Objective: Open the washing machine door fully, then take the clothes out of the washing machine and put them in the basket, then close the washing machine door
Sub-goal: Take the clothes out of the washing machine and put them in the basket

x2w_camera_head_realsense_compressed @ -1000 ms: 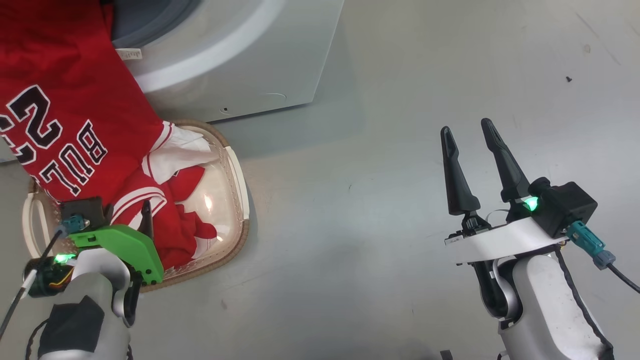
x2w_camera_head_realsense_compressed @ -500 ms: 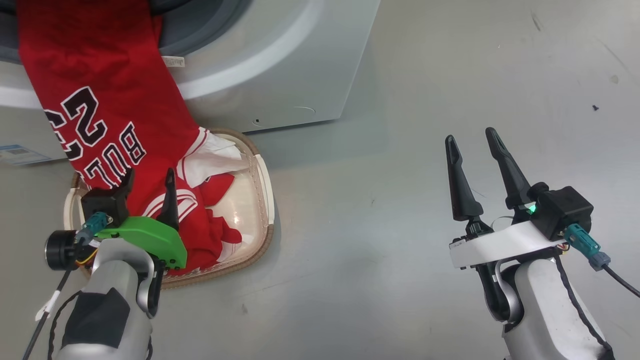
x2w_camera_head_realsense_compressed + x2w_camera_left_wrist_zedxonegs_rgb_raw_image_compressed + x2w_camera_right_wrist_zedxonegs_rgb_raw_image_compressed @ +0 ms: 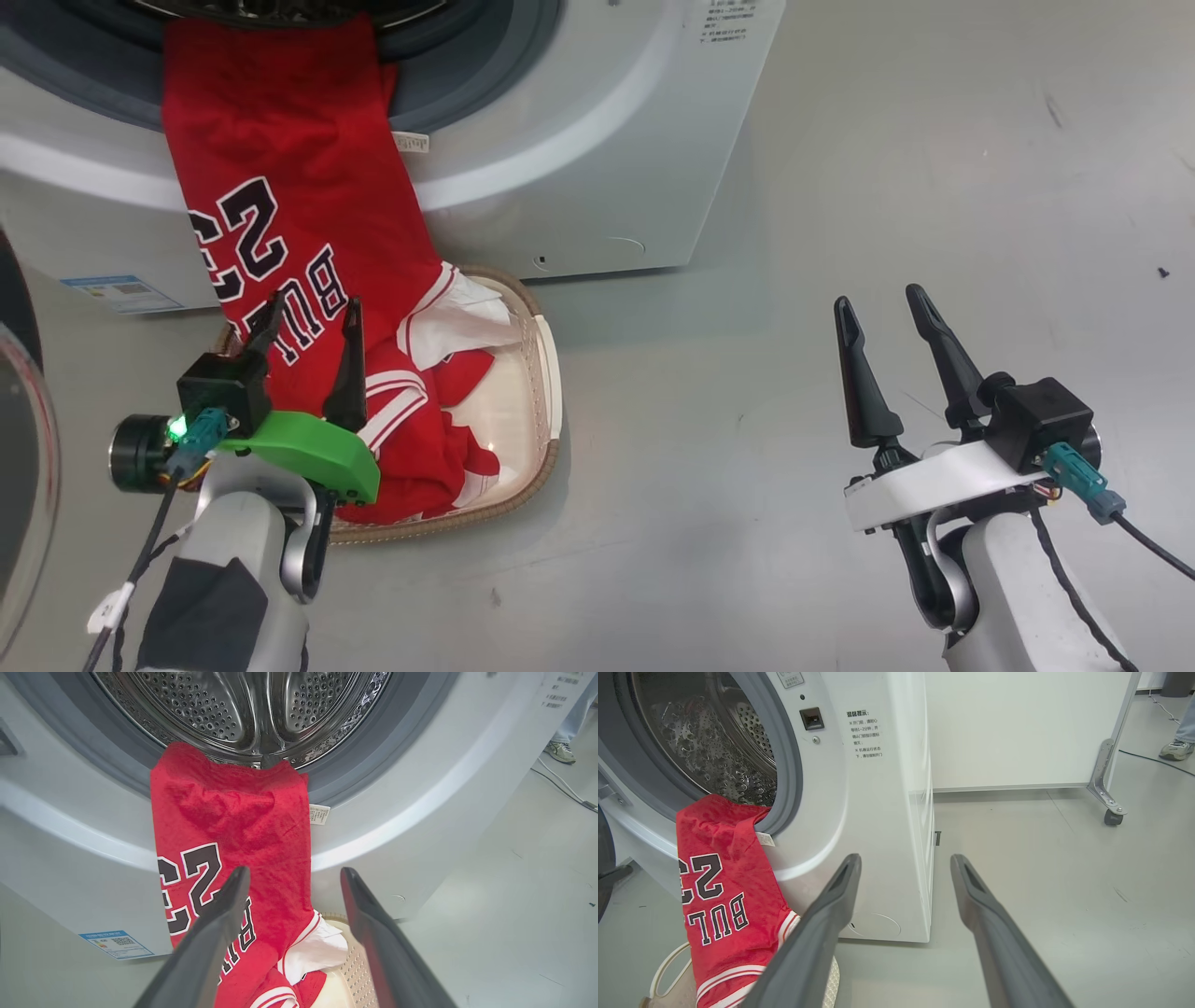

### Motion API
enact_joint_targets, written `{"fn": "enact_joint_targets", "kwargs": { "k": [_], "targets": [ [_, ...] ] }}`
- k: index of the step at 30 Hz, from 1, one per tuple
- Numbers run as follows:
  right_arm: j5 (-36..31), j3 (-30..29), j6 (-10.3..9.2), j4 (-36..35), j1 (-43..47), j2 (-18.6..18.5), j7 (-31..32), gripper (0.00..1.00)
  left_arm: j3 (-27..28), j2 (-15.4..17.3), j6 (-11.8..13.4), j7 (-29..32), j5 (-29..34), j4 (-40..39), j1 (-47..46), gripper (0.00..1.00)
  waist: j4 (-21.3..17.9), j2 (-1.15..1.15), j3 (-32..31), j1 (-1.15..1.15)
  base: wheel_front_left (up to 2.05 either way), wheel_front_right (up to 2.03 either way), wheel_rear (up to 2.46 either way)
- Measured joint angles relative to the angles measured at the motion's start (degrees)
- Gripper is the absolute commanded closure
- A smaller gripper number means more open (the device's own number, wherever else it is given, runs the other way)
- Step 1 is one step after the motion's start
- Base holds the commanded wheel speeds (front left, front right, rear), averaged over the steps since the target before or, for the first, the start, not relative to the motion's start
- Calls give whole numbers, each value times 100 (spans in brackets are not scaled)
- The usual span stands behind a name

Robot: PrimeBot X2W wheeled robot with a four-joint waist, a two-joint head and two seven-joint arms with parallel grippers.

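Jersey (image 3: 280, 187), bright red with a black-and-white 23, hangs out of the washing machine (image 3: 579, 168) in front of you. Its top end lies over the grey rubber lip at the mouth of the steel drum (image 3: 243, 714). Its middle runs down the white front, and its lower end, red with white trim, is bunched inside the basket (image 3: 553, 373). The basket stands on the grey floor (image 3: 747, 467), close against the foot of the machine. A small white tag (image 3: 411, 142) sticks out from the jersey's edge beside the drum mouth.

Your left pincer (image 3: 315, 303) is above the near side of the basket, fingers spread apart and pointing at the jersey's lettering. Nothing is clamped between them, and I cannot tell whether the tips touch the cloth. Your right pincer (image 3: 878, 299) is well off to the right over bare floor, fingers also apart and holding nothing.

The door (image 3: 23, 467) stands open at the far left edge, where part of its glass bowl shows. A blue label (image 3: 117, 291) sits low on the machine's front, left of the jersey.
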Motion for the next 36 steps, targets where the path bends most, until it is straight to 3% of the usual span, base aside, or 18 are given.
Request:
{"fn": "enact_joint_targets", "kwargs": {
  "k": [12, 36],
  "targets": [
    [-9, 3, 31, 210, 129, 0, 0, 0, 7, -9, 192, 1, 112, -1060, 775, 0, 241, 0, -364, 0, 0, 0, 0],
    [-9, -37, 64, 287, 324, 1, 0, 0, -122, -12, 353, 1, 113, -1972, 1829, 0, 302, 0, -671, 0, 0, 0, 0]
  ]
}}
